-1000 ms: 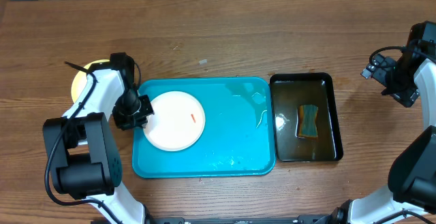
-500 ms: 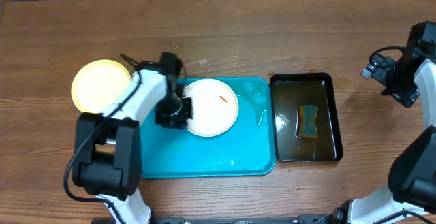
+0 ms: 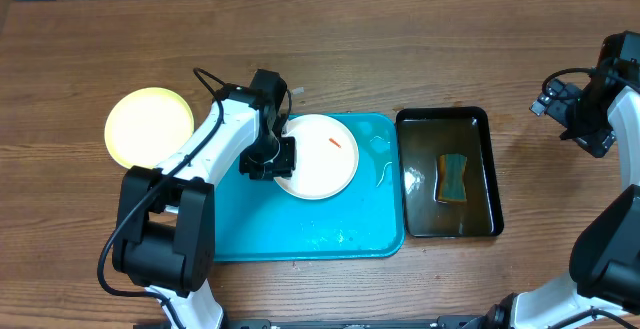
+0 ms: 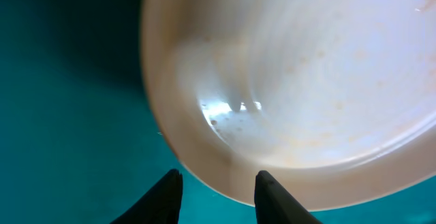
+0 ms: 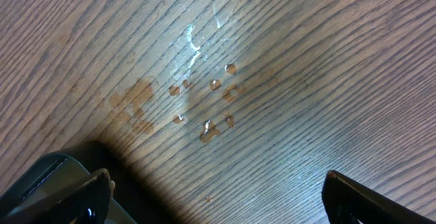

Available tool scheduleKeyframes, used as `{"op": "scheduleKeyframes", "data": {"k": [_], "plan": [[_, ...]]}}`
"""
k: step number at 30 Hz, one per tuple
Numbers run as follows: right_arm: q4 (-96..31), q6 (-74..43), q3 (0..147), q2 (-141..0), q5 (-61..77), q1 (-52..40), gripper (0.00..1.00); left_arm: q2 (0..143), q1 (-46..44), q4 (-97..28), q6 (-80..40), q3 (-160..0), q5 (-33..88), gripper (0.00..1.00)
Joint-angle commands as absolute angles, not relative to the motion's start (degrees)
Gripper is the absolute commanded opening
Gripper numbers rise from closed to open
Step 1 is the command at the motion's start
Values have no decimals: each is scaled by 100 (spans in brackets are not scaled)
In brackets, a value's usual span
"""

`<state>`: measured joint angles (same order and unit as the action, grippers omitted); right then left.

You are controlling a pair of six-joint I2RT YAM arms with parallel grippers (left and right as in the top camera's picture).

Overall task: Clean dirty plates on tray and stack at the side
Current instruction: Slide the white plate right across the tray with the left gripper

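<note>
On the turquoise plastic tray (image 3: 250, 231), the round white plate (image 3: 320, 159) was shifted right for wiping, then released — left gripper (image 4: 219, 191) narrowly parted, right gripper (image 5: 216, 191) wide.

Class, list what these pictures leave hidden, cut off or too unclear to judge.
Overhead: left gripper fingertips hidden beneath its own wrist.
Left wrist: white plate cut off by the frame, smear outside it.
Overhead: anything under the yellow plate is covered.
Overhead: sponge murky under brown liquid.
</note>
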<state>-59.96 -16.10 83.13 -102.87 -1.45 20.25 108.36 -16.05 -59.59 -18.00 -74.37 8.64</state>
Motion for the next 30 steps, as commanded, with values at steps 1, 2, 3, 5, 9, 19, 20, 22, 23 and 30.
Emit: {"op": "scheduleKeyframes", "data": {"k": [1, 2, 3, 5, 9, 19, 20, 22, 23, 30], "plan": [[-5970, -1634, 8396, -10256, -121, 2032, 100, 10847, -1616, -5881, -2349, -7505, 161, 39], [-5970, -1632, 8396, -10256, -121, 2032, 100, 10847, -1627, -5852, -2458, -7487, 25, 40], [-5970, -1632, 8396, -10256, -121, 2032, 100, 10847, -1627, -5828, -2530, -7467, -45, 40], [-5970, -1634, 8396, -10256, -121, 2032, 100, 10847, -1627, -5800, -2602, -7437, -56, 41], [-5970, -1632, 8396, -10256, -121, 2032, 100, 10847, -1632, -5697, -2707, -7345, -43, 37], [-5970, -1632, 8396, -10256, -121, 2032, 100, 10847, -1804, -5384, -2705, -7028, -45, 27], [-5970, -1634, 8396, -10256, -121, 2032, 100, 10847, -1804, -5380, -2707, -7013, -45, 25], [-5970, -1632, 8396, -10256, -121, 2032, 100, 10847, -1804, -5376, -2705, -6969, -45, 18], [-5970, -1632, 8396, -10256, -121, 2032, 100, 10847, -1804, -5393, -2700, -6963, -45, 13], [-5970, -1632, 8396, -10256, -121, 2032, 100, 10847, -1804, -5349, -2023, -6956, -62, 6]]}}
